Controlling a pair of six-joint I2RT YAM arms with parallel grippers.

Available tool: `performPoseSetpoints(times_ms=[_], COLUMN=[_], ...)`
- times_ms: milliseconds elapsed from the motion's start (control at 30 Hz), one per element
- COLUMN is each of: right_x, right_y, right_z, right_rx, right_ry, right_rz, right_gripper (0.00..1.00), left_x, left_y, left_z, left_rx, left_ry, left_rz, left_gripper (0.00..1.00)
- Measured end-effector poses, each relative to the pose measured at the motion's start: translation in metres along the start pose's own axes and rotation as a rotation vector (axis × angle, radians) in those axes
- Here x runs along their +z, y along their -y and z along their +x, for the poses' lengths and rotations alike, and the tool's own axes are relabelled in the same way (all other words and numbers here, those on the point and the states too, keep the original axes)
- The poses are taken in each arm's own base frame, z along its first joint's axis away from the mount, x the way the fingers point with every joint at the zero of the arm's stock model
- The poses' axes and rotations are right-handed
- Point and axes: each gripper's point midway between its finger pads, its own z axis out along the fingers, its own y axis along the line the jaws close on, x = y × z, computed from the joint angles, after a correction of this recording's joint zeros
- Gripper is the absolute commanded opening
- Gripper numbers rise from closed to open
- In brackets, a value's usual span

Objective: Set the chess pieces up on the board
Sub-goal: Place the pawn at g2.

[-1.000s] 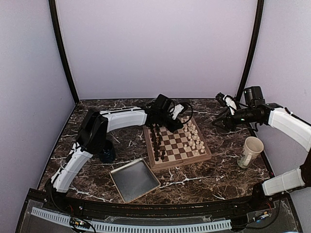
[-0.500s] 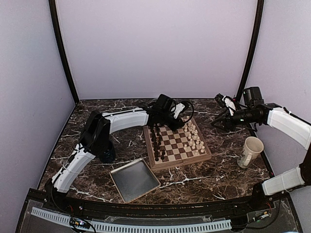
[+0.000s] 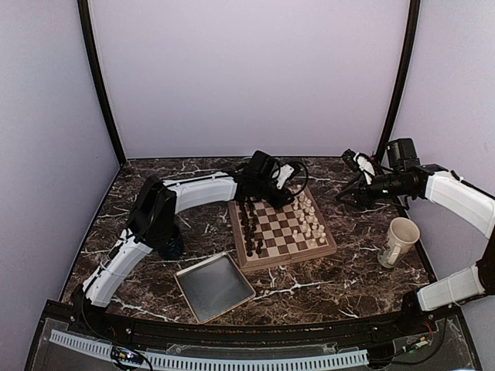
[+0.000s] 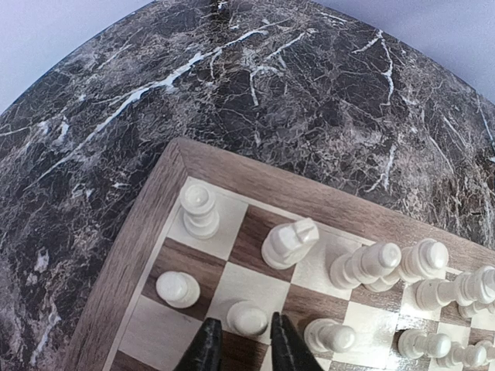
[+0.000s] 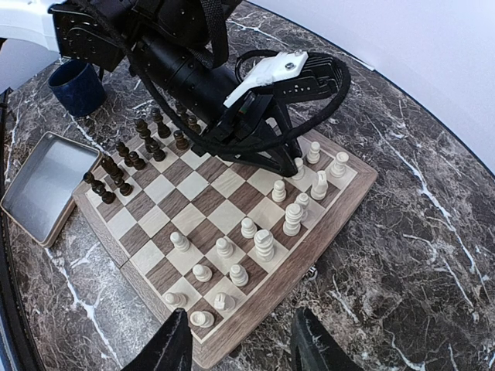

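The board (image 3: pixel 286 259) lies mid-table, with cream-white chess pieces (image 3: pixel 309 220) along its right side and dark pieces (image 3: pixel 249 228) along its left. My left gripper (image 3: pixel 292 195) reaches over the board's far right corner. In the left wrist view its fingertips (image 4: pixel 207 349) stand slightly apart on either side of a white pawn (image 4: pixel 247 317), which stands on a square beside another pawn (image 4: pixel 177 288), a rook (image 4: pixel 199 209) and a knight (image 4: pixel 290 241). My right gripper (image 5: pixel 246 348) is open and empty, in the air right of the board (image 5: pixel 309 263).
A grey metal tray (image 3: pixel 214 287) lies in front of the board's near left corner. A dark blue cup (image 3: pixel 170 247) stands left of the board. A cream mug (image 3: pixel 398 241) stands at the right. Marble table all round.
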Motion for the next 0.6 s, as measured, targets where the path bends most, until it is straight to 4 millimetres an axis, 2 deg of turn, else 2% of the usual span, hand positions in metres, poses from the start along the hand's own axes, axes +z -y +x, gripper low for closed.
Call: performPoseSetpoints(times_ms=[233, 367, 467, 600], right_x=[0.0, 0.0, 0.0, -0.001], right_y=[0.0, -0.001, -0.001, -0.003], right_z=[0.0, 0.0, 0.001, 0.001], right_rx=[0.0, 0.001, -0.004, -0.014], right_ry=[0.0, -0.001, -0.003, -0.014], right_rz=[0.0, -0.003, -0.005, -0.012], right_gripper=[0.45, 0.45, 0.45, 0.44], left_x=[-0.001, -0.013, -0.036, -0.083], left_y=[-0.002, 0.001, 0.007, 0.021], left_z=[0.008, 0.012, 0.004, -0.029], left_rx=[-0.013, -0.017, -0.011, 0.011], left_ry=[-0.018, -0.042, -0.044, 0.008], left_rz=[-0.015, -0.024, -0.03, -0.029], left_gripper=[0.34, 0.35, 0.35, 0.35])
